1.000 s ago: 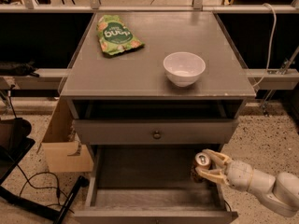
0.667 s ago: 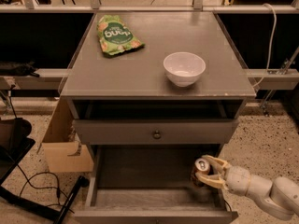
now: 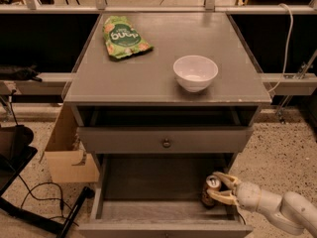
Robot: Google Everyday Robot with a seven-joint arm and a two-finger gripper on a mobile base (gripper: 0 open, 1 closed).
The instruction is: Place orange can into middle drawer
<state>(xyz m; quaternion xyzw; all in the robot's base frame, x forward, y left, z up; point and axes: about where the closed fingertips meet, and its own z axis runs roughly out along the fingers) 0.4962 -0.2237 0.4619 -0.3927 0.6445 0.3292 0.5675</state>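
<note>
The orange can (image 3: 212,190) stands upright in the right part of the open middle drawer (image 3: 148,182), close to its right wall and low over or on its grey floor. My gripper (image 3: 218,188) reaches in from the lower right on a white arm. Its two pale fingers (image 3: 227,178) sit on either side of the can, shut on it just below the silver top.
A green snack bag (image 3: 124,36) and a white bowl (image 3: 195,72) lie on the cabinet top. A closed drawer front with a round knob (image 3: 166,143) sits above the open drawer. A cardboard box (image 3: 69,155) and cables (image 3: 34,195) are on the floor at the left.
My gripper has moved down and slightly back with the can, bringing it lower into the drawer. The bag and bowl have not moved.
</note>
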